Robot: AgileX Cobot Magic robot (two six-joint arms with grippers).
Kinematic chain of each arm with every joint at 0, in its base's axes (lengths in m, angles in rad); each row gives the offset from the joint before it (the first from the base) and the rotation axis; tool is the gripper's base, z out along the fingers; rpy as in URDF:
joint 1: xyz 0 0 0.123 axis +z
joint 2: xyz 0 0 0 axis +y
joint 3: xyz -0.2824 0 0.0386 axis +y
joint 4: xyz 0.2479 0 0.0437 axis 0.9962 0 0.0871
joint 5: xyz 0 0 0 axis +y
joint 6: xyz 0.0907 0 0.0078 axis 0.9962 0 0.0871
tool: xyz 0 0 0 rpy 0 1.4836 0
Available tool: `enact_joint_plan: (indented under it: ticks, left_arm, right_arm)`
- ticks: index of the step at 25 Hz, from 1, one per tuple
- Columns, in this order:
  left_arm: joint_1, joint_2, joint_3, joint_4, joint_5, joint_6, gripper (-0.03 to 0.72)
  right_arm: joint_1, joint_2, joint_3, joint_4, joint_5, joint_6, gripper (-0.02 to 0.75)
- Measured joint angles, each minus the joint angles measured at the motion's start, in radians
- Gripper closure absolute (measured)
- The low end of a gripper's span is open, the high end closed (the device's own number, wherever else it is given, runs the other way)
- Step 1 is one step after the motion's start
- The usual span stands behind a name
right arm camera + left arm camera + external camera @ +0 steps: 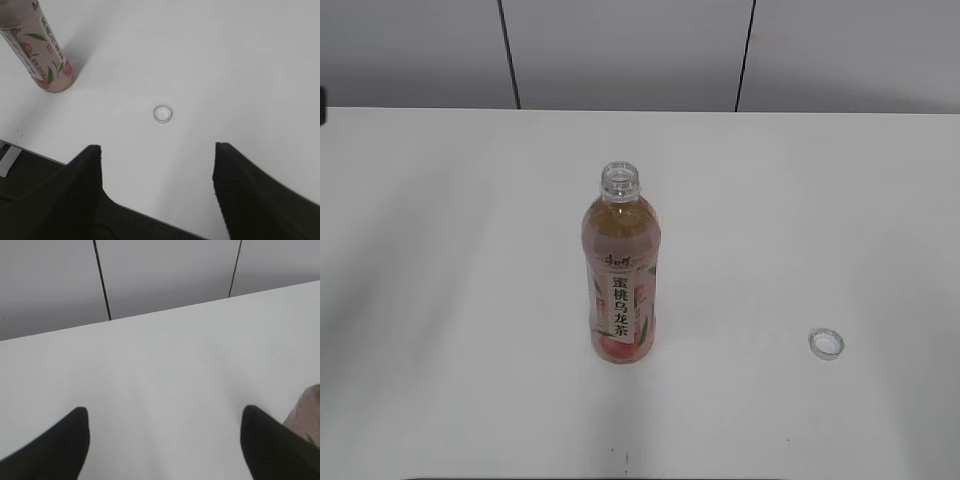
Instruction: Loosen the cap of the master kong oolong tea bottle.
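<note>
The master kong oolong tea bottle stands upright at the table's middle, its neck open with no cap on it. It also shows in the right wrist view, and its edge shows at the far right of the left wrist view. The white cap lies on the table to the bottle's right, open side up; it also shows in the right wrist view. My left gripper is open and empty over bare table. My right gripper is open and empty, near the table's front edge, short of the cap.
The white table ends at a grey panelled wall with dark seams at the back. The table's front edge and the dark floor below show in the right wrist view. Only a dark bit of my left arm shows in the exterior view, at its left edge.
</note>
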Motion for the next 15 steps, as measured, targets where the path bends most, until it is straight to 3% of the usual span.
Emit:
enact_joint_plan:
  ticks: [8,15]
  left_arm:
    - [0.000,-0.263,0.000,-0.391,0.325,0.378,0.125]
    - [0.000,-0.444,0.000,-0.514,0.648,0.499,0.125]
  right_arm:
    - [0.000,0.000,0.000,0.000,0.000,0.000,0.214]
    - [0.000,0.000,0.000,0.000,0.000,0.000,0.214]
